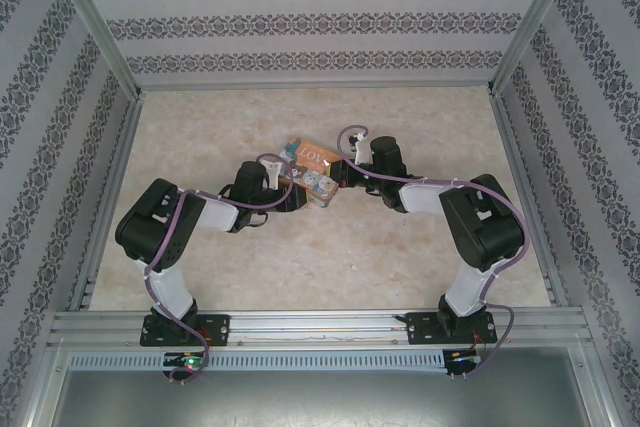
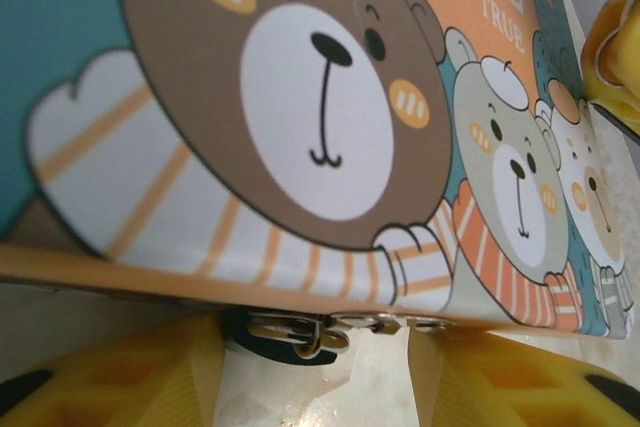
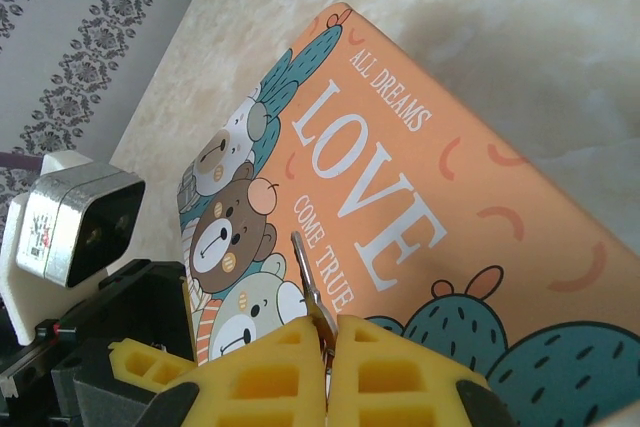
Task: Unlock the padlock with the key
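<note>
Padlock: a small dark body with silvery fittings (image 2: 292, 335), low centre of the left wrist view, tucked under the tin's lower rim; taken to be the lock on the clasp, its keyhole not made out.
Tin: bear-printed "LOVE" box (image 1: 308, 159), centre of the overhead view, lying on the surface (image 1: 380, 257) between the two claws.
Key: thin silver blade (image 3: 306, 282), standing up out of the right claw, its long axis running up the right wrist view with the tip over the orange lid.
Right claw: (image 3: 328, 332) pads pressed together, pinching the key by its lower end; in the overhead view it sat just right of the tin.
Left claw: (image 2: 310, 387) pads (image 2: 110, 382) standing apart at the bottom corners of its view, the padlock in the gap ahead of them, near the left-hand pad; not seen clamped on it.
Key-to-lock relation: the lock lay on the bear-printed side, toward the lower left of the right wrist view and hidden there past the tin's edge; the blade pointed across the lid, not at that side, so it probably needed to swing round and drop.
Nearer arm: the left, by judgement.
Left arm: (image 1: 165, 232) elbow folded, forearm reaching up-right, held low.
Right arm: (image 1: 480, 222) elbow folded, forearm reaching up-left toward the tin.
</note>
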`<control>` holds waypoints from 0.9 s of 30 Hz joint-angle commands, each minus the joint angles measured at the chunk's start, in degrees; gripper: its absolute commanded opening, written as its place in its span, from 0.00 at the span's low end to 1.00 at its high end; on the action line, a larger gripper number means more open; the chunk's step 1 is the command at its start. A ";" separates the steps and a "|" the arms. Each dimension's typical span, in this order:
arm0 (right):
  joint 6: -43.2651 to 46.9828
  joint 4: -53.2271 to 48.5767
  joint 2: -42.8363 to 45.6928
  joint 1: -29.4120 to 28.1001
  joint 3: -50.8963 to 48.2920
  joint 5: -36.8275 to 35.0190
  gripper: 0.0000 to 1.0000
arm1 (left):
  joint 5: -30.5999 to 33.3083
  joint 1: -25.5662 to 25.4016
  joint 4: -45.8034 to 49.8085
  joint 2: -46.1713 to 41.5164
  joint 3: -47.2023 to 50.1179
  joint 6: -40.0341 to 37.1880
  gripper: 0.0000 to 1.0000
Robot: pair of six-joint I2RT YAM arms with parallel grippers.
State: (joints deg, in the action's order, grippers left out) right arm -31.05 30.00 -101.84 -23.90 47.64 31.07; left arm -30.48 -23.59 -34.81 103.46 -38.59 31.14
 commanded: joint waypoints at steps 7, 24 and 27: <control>1.10 -3.54 -0.99 -1.15 -0.97 -0.84 0.00 | 2.34 -1.77 -6.83 1.12 1.88 2.55 0.44; 0.95 -3.46 -0.90 -1.32 -0.70 -0.93 0.00 | 3.03 -1.75 -11.54 3.69 1.51 5.50 0.35; 0.86 -3.24 -0.66 -1.32 -0.53 -0.63 0.00 | 3.11 -1.76 -11.95 3.98 1.25 5.94 0.30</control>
State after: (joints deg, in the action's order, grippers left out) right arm -31.05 30.20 -101.84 -23.90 47.64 30.26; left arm -27.90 -24.71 -42.57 106.26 -37.23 36.10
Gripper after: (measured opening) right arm 0.042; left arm 0.310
